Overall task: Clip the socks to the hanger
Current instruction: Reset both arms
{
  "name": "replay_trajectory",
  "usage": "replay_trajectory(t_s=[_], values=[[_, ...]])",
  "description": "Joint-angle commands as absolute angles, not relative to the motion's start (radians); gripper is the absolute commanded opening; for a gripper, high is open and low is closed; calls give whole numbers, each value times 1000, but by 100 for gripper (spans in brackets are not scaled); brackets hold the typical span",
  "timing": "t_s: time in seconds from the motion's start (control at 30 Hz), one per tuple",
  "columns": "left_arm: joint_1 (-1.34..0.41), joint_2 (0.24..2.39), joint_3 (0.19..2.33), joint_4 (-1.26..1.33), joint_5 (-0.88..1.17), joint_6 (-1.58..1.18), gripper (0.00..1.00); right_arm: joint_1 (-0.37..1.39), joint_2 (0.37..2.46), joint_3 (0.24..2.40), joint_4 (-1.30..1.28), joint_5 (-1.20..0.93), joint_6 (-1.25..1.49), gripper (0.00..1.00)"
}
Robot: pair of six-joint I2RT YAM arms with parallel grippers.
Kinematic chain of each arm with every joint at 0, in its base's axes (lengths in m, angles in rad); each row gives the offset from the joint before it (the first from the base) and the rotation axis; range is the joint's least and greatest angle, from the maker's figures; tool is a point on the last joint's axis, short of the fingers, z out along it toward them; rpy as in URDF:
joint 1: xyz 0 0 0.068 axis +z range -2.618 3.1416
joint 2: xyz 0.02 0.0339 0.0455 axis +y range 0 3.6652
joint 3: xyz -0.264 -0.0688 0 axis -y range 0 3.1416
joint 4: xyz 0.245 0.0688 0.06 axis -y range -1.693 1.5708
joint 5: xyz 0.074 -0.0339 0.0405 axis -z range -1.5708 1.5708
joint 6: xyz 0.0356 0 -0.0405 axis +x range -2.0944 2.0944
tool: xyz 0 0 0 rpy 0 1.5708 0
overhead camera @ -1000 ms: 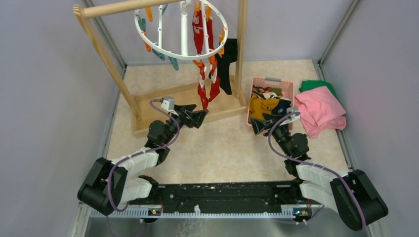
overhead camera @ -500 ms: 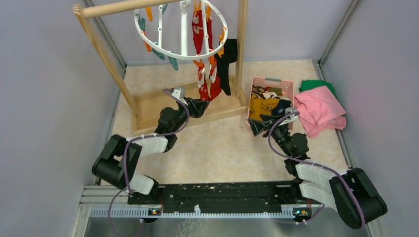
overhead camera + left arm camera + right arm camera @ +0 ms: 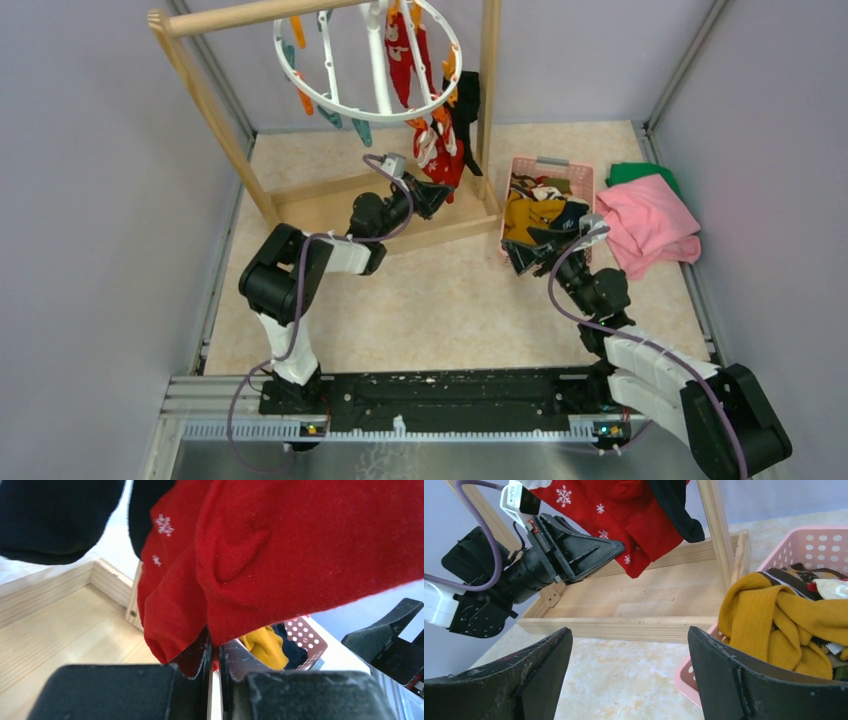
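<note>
Toe of hanging red sock [image 3: 172, 625] sits pinched between left fingers [image 3: 125, 692].

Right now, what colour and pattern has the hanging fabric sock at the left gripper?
A red fabric sock with small white snowflakes, clearest in the right wrist view.

On my feed I see the red sock [image 3: 280, 555] as soft matt knit cloth, the left pincer [image 3: 214, 655] as scuffed matt black plastic, the rack [image 3: 644, 605] as pale bare wood, the basket [image 3: 819, 545] as perforated pink plastic, the hanger [image 3: 380, 75] as glossy white plastic.
</note>
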State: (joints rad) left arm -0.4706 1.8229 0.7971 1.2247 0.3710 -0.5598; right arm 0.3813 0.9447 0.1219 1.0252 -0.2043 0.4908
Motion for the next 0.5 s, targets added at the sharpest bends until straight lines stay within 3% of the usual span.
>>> replay_trajectory(t_s=[0.0, 0.33, 0.47], values=[[-494, 1883, 881, 1340, 461, -615, 11, 371, 900, 172, 971, -196, 450, 84], [-522, 1898, 896, 1369, 517, -628, 13, 371, 868, 194, 907, -188, 417, 84], [-526, 1908, 906, 1375, 553, -652, 19, 371, 857, 205, 886, -190, 409, 84]])
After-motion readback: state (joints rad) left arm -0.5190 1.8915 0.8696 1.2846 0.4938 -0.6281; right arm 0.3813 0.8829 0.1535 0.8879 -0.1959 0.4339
